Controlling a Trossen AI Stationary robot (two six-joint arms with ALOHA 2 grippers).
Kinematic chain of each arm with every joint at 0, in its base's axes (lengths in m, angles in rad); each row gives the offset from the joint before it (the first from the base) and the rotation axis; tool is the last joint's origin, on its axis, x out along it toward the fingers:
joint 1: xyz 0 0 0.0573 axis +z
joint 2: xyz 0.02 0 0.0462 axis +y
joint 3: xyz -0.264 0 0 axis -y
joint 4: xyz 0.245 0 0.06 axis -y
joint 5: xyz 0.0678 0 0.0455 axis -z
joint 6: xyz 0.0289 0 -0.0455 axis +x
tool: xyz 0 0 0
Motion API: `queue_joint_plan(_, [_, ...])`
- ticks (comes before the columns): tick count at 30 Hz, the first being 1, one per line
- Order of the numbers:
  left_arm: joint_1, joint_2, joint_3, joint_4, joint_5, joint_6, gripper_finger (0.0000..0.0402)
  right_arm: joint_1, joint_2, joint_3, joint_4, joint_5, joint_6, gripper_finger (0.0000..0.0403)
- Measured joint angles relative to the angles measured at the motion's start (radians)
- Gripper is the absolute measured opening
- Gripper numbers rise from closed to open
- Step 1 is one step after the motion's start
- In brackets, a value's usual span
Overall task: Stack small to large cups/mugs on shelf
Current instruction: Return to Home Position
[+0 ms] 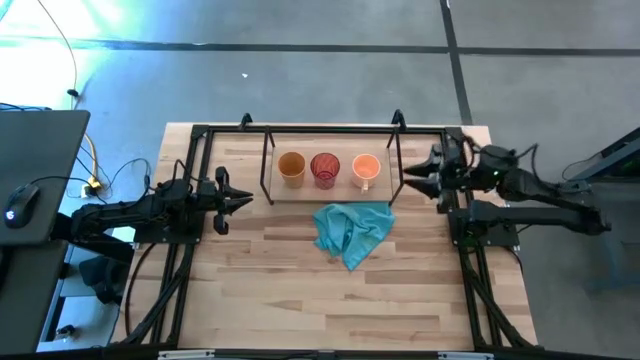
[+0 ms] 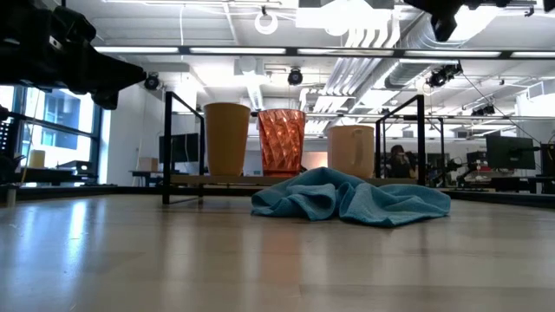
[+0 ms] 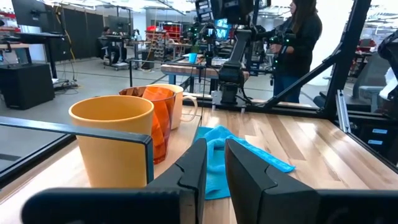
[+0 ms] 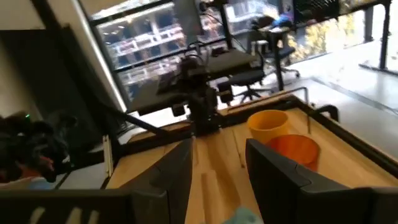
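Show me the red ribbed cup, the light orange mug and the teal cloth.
red ribbed cup [image 2: 281, 143]: low view, middle of its ribbed wall.
light orange mug [image 2: 350, 152]: low view, middle of its side.
teal cloth [image 1: 352, 232]: high view, centre of the fabric.

**Open-plan robotics lab**

A wooden table [image 1: 300, 300] framed in black rails stands on a bare grey concrete floor [image 1: 300, 80], with a dark robot arm [image 1: 130, 215] mounted at each end. Cables [image 1: 125, 170] trail off the table's left side toward a desk [image 1: 50, 150] with a computer mouse [image 1: 22, 200]. Behind the table, exposed ducts [image 2: 381, 35] and strip lights [image 2: 217, 50] hang under a white ceiling, above monitors [image 2: 507, 152]. Past the table's right end a person [image 3: 298, 37] stands among equipment. Past its left end are office chairs [image 4: 258, 78] and large windows [image 4: 143, 37].
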Motion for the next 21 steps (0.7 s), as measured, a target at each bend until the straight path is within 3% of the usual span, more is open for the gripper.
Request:
queue_joint_plan(9, [0.0, 0.0, 0.0, 0.0, 0.0, 0.0, 0.0046, 0.075, -0.027, -0.273, 0.51, 0.0, -0.052, 0.014])
queue_joint_plan(21, [0.0, 0.0, 0.0, 0.0, 0.0, 0.0, 0.0046, 0.114, -0.038, -0.482, 1.03, 0.025, -0.121, 0.014])
